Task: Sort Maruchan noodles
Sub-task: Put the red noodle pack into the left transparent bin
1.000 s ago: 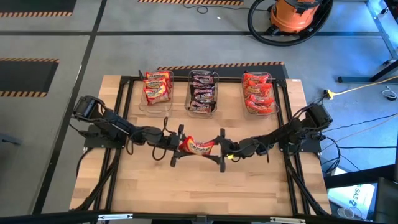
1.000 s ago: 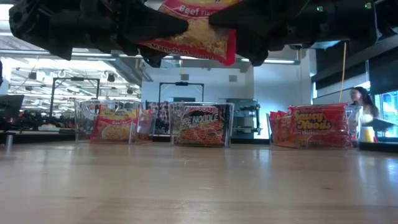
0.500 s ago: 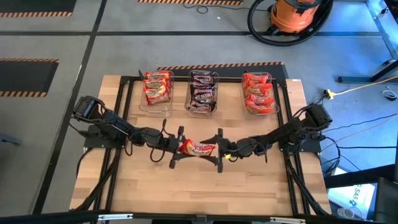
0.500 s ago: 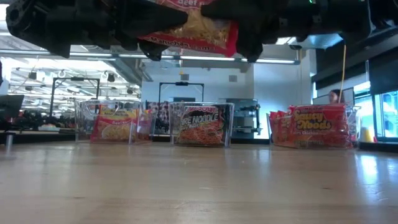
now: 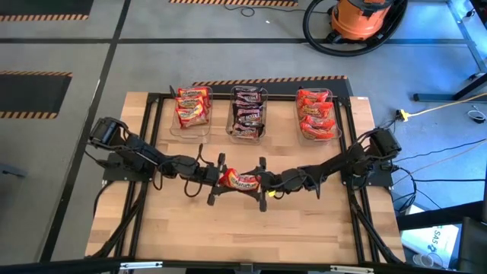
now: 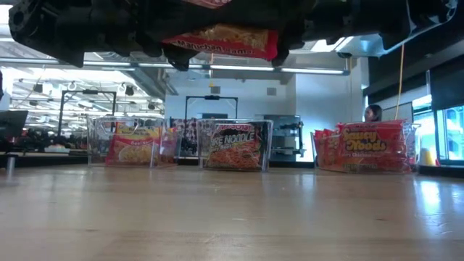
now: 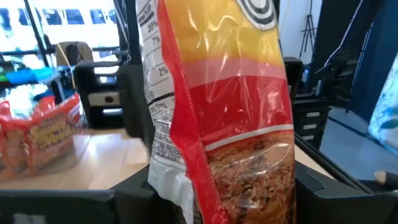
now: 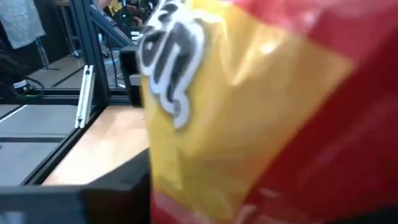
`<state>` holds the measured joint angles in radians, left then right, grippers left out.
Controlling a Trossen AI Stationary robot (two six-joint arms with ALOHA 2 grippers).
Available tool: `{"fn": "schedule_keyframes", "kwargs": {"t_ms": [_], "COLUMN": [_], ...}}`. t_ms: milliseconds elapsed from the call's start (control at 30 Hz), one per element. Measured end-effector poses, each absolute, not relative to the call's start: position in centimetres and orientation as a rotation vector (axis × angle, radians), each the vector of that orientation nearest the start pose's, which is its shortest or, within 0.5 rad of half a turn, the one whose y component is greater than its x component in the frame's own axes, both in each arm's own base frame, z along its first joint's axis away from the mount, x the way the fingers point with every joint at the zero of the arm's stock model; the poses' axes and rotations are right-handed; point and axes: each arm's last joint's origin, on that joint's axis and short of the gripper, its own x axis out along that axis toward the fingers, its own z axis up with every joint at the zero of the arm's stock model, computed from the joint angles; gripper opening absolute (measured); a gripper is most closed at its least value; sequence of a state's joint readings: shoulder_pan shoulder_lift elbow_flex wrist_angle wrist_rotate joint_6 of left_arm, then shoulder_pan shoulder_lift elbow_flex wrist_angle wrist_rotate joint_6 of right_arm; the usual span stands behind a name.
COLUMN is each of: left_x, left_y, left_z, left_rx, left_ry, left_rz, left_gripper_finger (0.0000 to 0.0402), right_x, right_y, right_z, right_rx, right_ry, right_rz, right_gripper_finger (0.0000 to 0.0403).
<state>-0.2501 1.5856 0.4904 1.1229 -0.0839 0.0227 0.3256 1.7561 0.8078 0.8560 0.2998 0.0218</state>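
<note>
your left gripper (image 5: 218, 180) and right gripper (image 5: 262, 183) meet over the middle of the table (image 5: 228, 228), the left clamped on one end and the right closing around the other end of the same red-and-yellow maruchan packet (image 5: 240, 180), which hangs between them clear of the wood. beyond both grippers stand three clear tubs: red-orange packets (image 5: 192, 106) past your left gripper, dark packets (image 5: 249, 112) straight ahead, bright red packets (image 5: 315, 113) past your right gripper.

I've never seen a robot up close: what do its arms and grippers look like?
Both arms are black and slim, built of jointed segments, with black cables looping alongside. The left arm and right arm each end in a gripper with two flat black fingers: left gripper, right gripper.
</note>
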Motion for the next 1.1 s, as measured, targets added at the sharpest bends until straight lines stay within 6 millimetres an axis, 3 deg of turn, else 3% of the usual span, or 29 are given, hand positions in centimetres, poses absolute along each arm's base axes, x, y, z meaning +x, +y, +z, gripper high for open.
{"fn": "schedule_keyframes", "kwargs": {"t_ms": [167,533,700,933,1100], "left_x": [27.8,27.3,26.8,26.8,26.8], "left_y": [-6.8,-6.6,-6.4,-6.4,-6.4], "left_z": [18.0,18.3,18.8,18.9,19.1], "left_rx": [-0.025,-0.009,0.000,-0.026,-0.027], "left_ry": [-0.023,0.054,0.105,0.103,0.092], "left_rz": [-0.142,-0.140,-0.087,-0.088,-0.087], "left_gripper_finger": [0.0176,0.0176,0.0177,0.0177,0.0177], "right_x": [33.9,33.8,33.8,33.7,33.2], "right_y": [10.6,10.4,10.3,10.3,10.3], "right_z": [19.0,18.6,18.5,18.7,20.4], "right_rx": [-0.026,-0.028,-0.020,-0.007,0.008], "right_ry": [0.088,0.171,0.192,0.161,0.127], "right_rz": [0.014,-0.015,-0.027,-0.022,0.030], "right_gripper_finger": [0.0162,0.0174,0.0158,0.0165,0.0163]}}
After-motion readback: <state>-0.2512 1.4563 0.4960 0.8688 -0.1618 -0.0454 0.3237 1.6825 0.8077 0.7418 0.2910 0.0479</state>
